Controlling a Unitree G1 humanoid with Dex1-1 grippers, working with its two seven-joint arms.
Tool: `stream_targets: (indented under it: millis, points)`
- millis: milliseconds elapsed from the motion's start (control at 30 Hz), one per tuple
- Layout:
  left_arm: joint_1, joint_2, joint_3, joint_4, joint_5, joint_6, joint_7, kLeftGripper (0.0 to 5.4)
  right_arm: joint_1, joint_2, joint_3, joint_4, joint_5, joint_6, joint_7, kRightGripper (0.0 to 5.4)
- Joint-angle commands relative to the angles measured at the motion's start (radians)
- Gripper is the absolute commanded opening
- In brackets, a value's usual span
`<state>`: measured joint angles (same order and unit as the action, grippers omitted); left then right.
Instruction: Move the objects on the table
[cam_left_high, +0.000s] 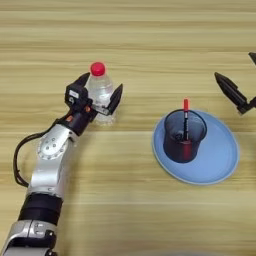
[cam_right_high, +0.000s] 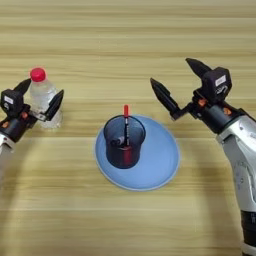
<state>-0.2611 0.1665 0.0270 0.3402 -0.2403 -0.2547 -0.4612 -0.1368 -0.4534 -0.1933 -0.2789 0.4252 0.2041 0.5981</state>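
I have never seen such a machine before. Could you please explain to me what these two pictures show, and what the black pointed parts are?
Both pictures come from one stereo camera on a humanoid robot's head, looking down on a wooden table. The black pointed parts are the fingers of its two hands. The left hand has its fingers around a clear water bottle with a red cap. The right hand hovers open beyond a light-blue plate. On the plate stands a dark cup with a red-tipped pen inside.
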Motion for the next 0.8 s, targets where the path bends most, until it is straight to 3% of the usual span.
stream_targets:
  millis: [33, 133, 333, 600, 800]
  points:
    - [-0.058, -0.005, 0.006, 0.072, 0.012, 0.011, 0.000, 5.40, 0.003, 0.001, 0.009, -0.008, -0.009, -0.015, -0.002, 5.37]
    - [-0.079, -0.006, 0.010, 0.109, 0.013, 0.006, -0.001, 5.40, 0.006, 0.005, 0.012, 0.007, -0.016, -0.027, -0.001, 5.37]
    - [-0.093, -0.003, 0.016, 0.147, 0.016, 0.004, 0.003, 4.79, 0.010, 0.016, 0.026, 0.020, -0.034, -0.047, -0.008, 5.40]
    - [-0.104, -0.003, 0.017, 0.167, 0.021, -0.006, 0.002, 3.54, 0.007, 0.019, 0.029, 0.016, -0.036, -0.056, -0.004, 5.40]
    - [-0.101, 0.002, 0.013, 0.140, 0.024, -0.018, -0.003, 3.35, 0.006, 0.019, 0.032, 0.022, -0.037, -0.060, -0.002, 5.40]
